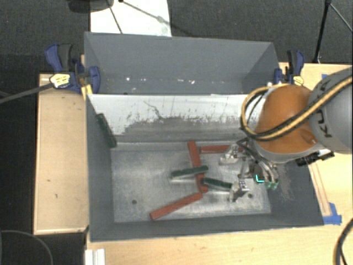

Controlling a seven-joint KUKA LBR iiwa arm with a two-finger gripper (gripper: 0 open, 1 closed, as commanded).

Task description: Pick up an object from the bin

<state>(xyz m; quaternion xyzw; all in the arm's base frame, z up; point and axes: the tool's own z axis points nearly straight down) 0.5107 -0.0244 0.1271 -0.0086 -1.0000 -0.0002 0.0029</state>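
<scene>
My gripper [241, 187] is low in the bin's right part, beneath the arm's orange cover. Its tip stands at the right end of a dark green-handled tool [216, 184] that lies flat on the floor. Just left of that lies a second green-handled tool [189, 173] with a pale metal part. A red-brown stick [194, 155] lies behind them, pointing toward the back wall, and a shorter red-brown piece [215, 148] lies beside it. A long red-brown bar [175, 205] lies slanted toward the front.
A dark green bar [105, 130] leans against the bin's left wall at the back. The arm and its cables cover the bin's right wall.
</scene>
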